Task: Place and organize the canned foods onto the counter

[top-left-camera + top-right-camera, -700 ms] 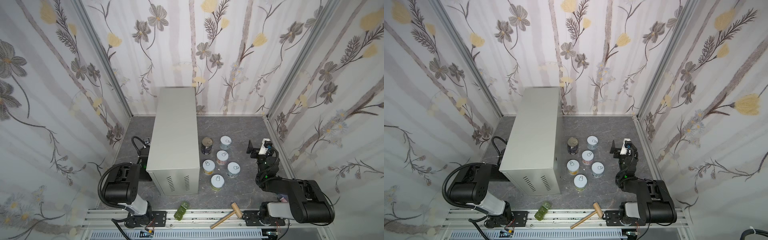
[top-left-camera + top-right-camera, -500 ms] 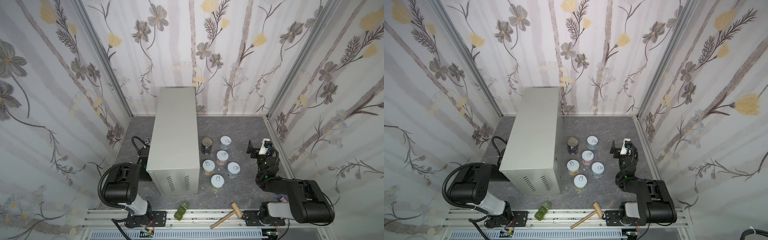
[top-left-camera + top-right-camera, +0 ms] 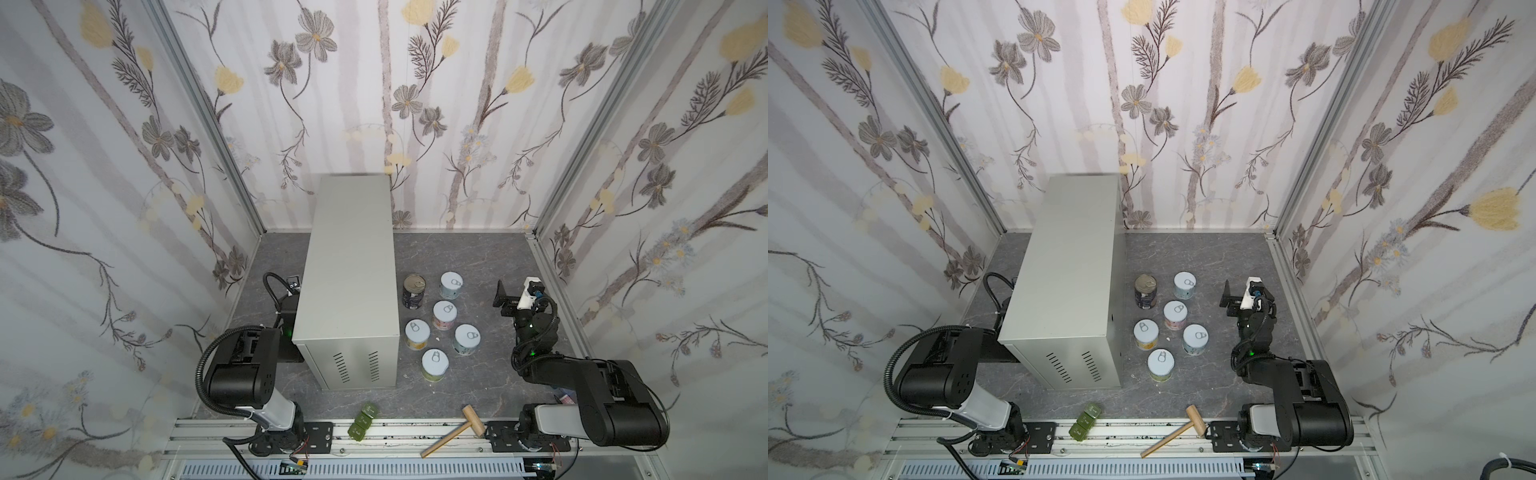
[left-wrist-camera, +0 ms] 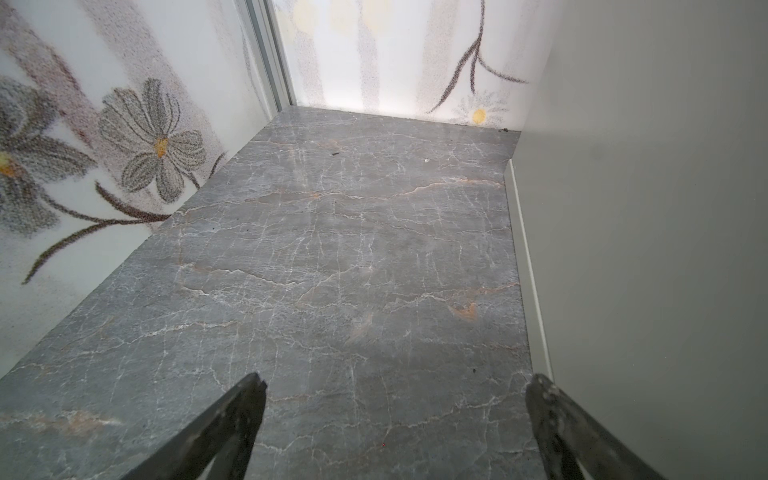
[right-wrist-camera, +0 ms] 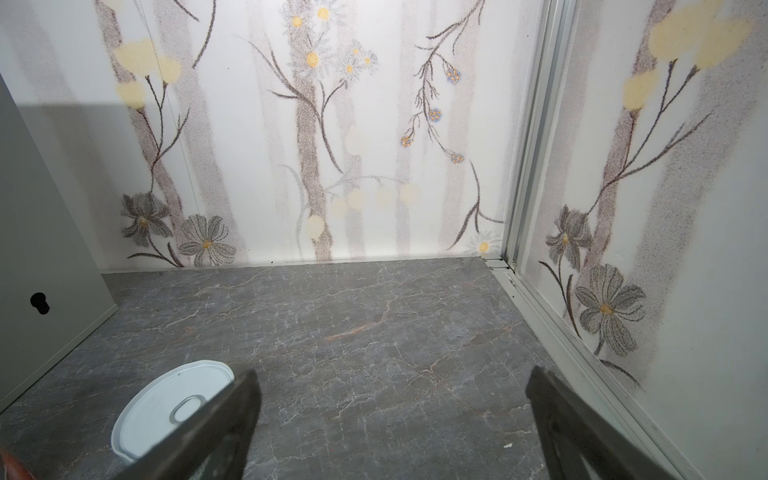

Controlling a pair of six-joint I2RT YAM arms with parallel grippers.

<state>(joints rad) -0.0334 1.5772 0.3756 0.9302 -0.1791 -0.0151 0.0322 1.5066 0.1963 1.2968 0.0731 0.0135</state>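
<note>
Left gripper (image 4: 392,384) and right gripper (image 5: 390,386) gaped empty; canned foods (image 3: 444,314) beside the counter (image 3: 353,266) wanted a square, centred grasp

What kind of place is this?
Probably a small robot test booth, not a real kitchen: flowered wallpaper panels all round, two robot arms bolted to a rail, tins on a marbled floor.

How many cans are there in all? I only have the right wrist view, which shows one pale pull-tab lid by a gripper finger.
Observer: Six cylindrical tins stand on the dark grey marbled floor; one is a taller dark navy tin.
Operator: Any on the tall beige-grey metal box?
Observer: None; the box carries nothing on top.
Operator: Left gripper?
Observer: The left gripper is open and empty, on the box's side away from the tins.
</note>
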